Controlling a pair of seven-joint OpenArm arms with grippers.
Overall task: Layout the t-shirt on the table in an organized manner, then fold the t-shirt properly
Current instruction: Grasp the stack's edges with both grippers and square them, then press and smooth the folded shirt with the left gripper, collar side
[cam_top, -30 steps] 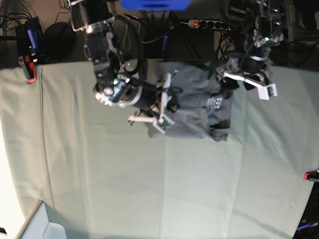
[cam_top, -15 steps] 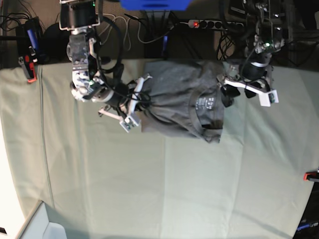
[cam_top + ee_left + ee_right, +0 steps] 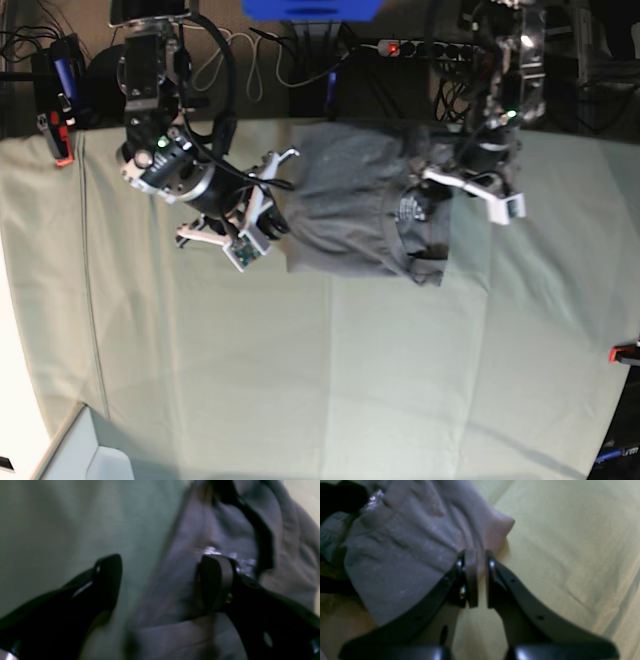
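1. Two arms flank one garment on the large bench covered in pale grey-green cloth; read from the left of the base view, a red clamp grips the bench's far-left edge, presumably to keep the cover taut.
2. Next comes the right hand, black with white brackets, at the left border of the plain dark grey cotton t-shirt. The right wrist view shows its jaws drawn together on a fold of that edge, with grey fabric bunching away from the pads. A pinch there looks meant to pull the cloth outward and spread it.
3. The t-shirt lies toward the far middle of the bench as a rumpled, partly doubled-over block, ribbed round collar and small white printed neck label turned toward the right side. It is not yet flat, so I judge the laying-out step unfinished and folding not begun.
4. The left hand hangs over the collar end with its jaws wide apart and nothing between them. In the blurred left wrist view one finger sits over grey fabric near the label and the other over bare bench cover, straddling the shirt's edge, well placed to close on that border and oppose the other pull.
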